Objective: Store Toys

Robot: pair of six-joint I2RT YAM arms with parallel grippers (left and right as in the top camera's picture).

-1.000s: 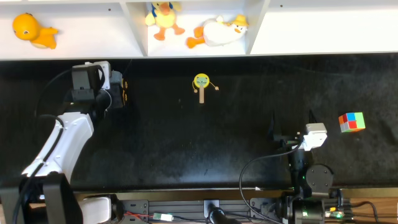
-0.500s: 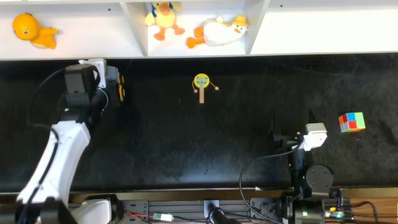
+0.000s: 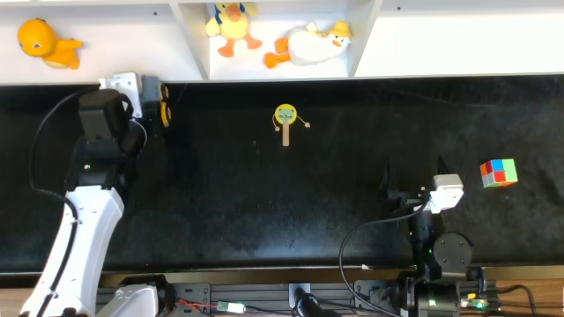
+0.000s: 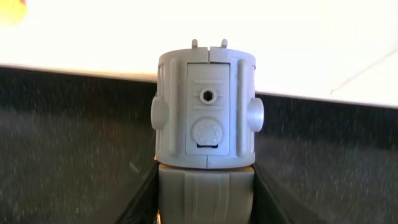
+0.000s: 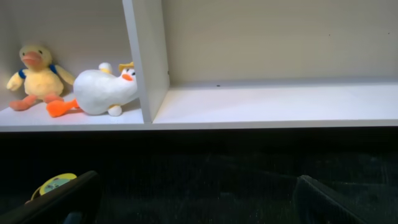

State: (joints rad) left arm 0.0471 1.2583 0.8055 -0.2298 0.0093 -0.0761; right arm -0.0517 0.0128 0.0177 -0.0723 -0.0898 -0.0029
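Left gripper (image 4: 205, 202) is clamped snug on the lower part of a grey barrel-shaped toy (image 4: 205, 112), and the barrel stands upright above the fingers. Just past the toy is the front lip of the white shelf (image 4: 74, 59). An orange duck (image 3: 44, 42) sits in the compartment beyond, off to this gripper's left.

Right gripper (image 5: 198, 180) is spread wide with nothing in it, out over the black mat (image 5: 205, 165). Ahead of it and to its left, a little yellow-faced rattle (image 3: 285, 119) lies on the mat. Further on, a yellow duck plush (image 5: 31, 74) and a white duck plush (image 5: 102, 90) sit side by side in one shelf compartment. A colour cube (image 3: 498, 173) is on the mat, well off to this gripper's right.
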